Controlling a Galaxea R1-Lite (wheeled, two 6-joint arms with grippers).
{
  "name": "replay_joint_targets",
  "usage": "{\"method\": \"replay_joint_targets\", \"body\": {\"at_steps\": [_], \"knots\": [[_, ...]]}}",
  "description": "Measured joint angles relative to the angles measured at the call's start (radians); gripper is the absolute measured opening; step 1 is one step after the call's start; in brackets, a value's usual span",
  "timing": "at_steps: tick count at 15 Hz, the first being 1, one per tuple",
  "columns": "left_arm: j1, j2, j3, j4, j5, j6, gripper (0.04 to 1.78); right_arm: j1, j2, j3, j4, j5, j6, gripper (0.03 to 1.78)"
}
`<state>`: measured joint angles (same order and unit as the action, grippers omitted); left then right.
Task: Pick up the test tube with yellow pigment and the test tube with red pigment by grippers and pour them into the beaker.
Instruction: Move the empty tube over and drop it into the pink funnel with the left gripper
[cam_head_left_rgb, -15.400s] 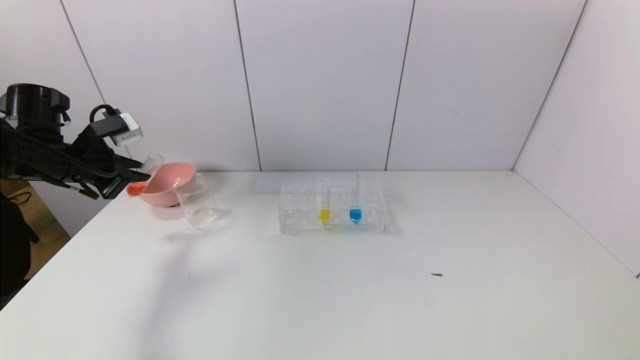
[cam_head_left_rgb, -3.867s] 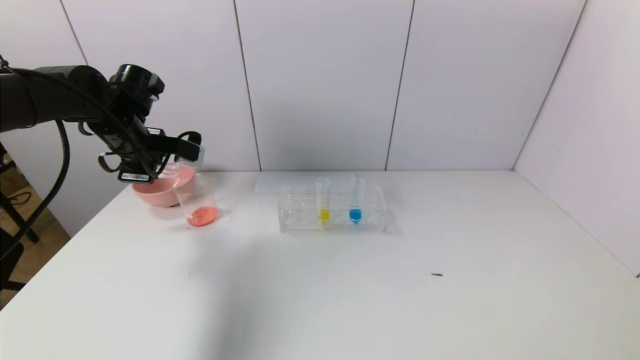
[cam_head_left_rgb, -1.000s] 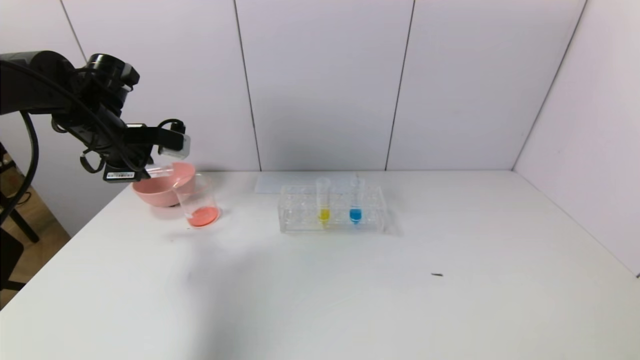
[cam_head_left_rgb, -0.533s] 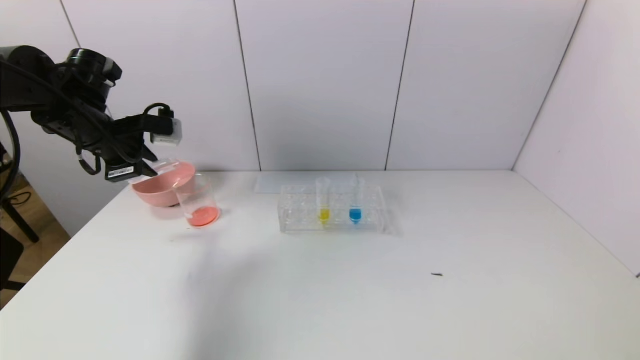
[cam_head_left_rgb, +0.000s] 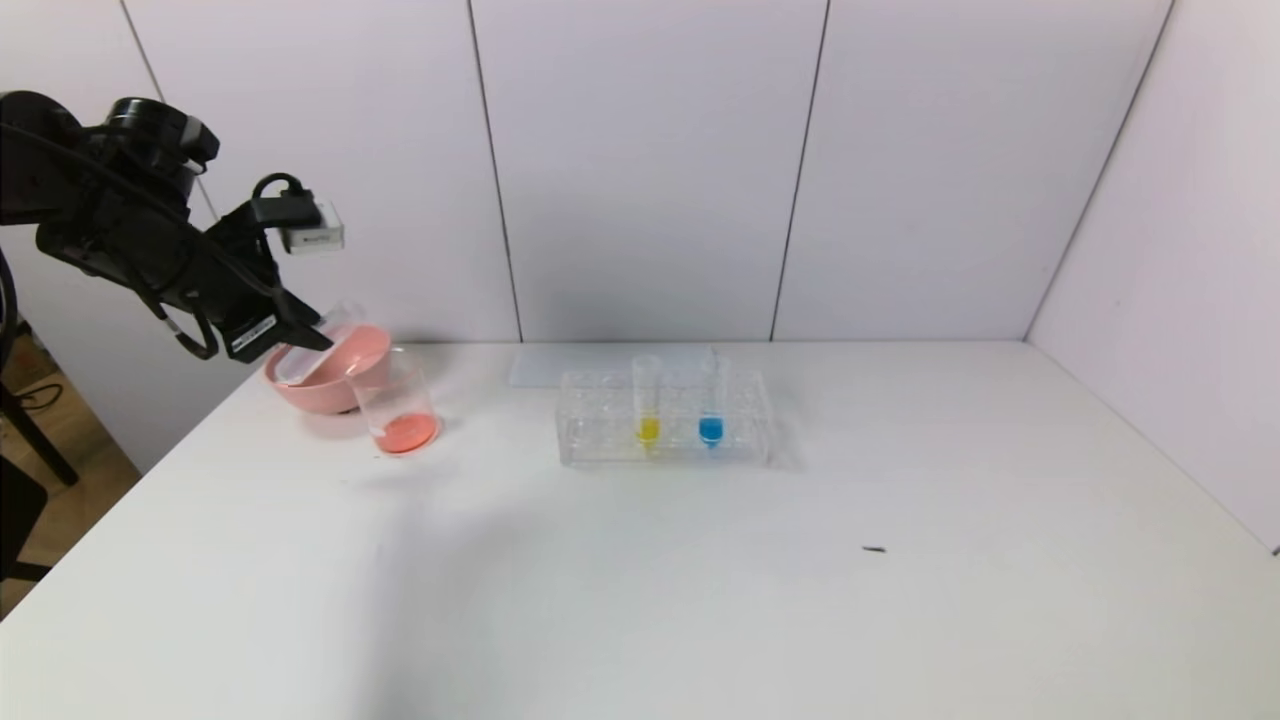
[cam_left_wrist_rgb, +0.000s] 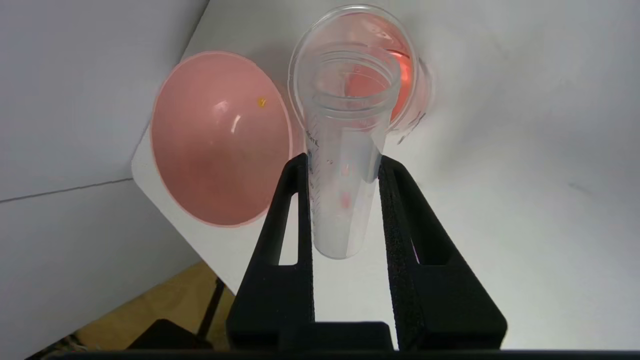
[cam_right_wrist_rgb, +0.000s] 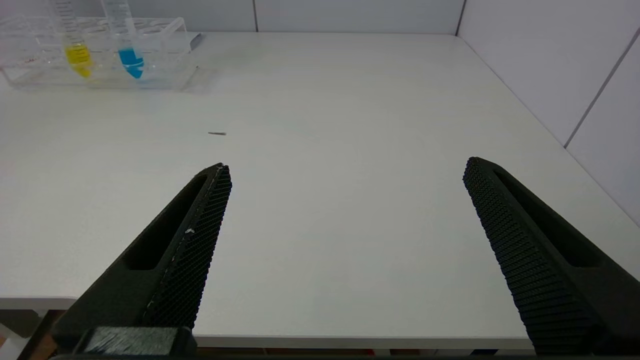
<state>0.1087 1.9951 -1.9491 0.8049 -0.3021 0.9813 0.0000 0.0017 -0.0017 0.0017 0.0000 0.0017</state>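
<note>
My left gripper (cam_head_left_rgb: 303, 337) (cam_left_wrist_rgb: 343, 162) is shut on the test tube with red pigment (cam_head_left_rgb: 315, 345) (cam_left_wrist_rgb: 345, 130). The tube is nearly drained, with only a red drop inside, and hangs tilted over the pink bowl's rim beside the beaker (cam_head_left_rgb: 398, 405) (cam_left_wrist_rgb: 412, 95). Red-orange liquid lies in the beaker's bottom. The test tube with yellow pigment (cam_head_left_rgb: 647, 400) (cam_right_wrist_rgb: 75, 40) stands upright in the clear rack (cam_head_left_rgb: 600, 415) (cam_right_wrist_rgb: 165, 35). My right gripper (cam_right_wrist_rgb: 347, 165) is open and empty over the table's near right edge, outside the head view.
A pink bowl (cam_head_left_rgb: 325, 385) (cam_left_wrist_rgb: 220, 140) sits at the table's back left corner, touching the beaker. A blue-liquid tube (cam_head_left_rgb: 711, 405) (cam_right_wrist_rgb: 125, 45) stands in the rack next to the yellow one. A small dark speck (cam_head_left_rgb: 874, 549) lies on the table.
The left arm has drawn back to the left and turned its wrist, so the held tube went from near level to more steeply tilted. The beaker and rack have not moved.
</note>
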Motion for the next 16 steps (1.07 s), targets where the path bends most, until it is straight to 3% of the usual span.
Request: {"method": "replay_joint_targets", "body": {"at_steps": [4, 10, 16], "knots": [[0.012, -0.011, 0.003, 0.0, -0.062, -0.157, 0.44, 0.0, 0.0, 0.0, 0.0, 0.0, 0.0, 1.7], [0.017, -0.046, 0.042, -0.051, -0.064, -0.429, 0.44, 0.0, 0.0, 0.0, 0.0, 0.0, 0.0, 1.7], [0.026, -0.101, 0.232, -0.395, -0.057, -0.619, 0.44, 0.0, 0.0, 0.0, 0.0, 0.0, 0.0, 1.7]]}}
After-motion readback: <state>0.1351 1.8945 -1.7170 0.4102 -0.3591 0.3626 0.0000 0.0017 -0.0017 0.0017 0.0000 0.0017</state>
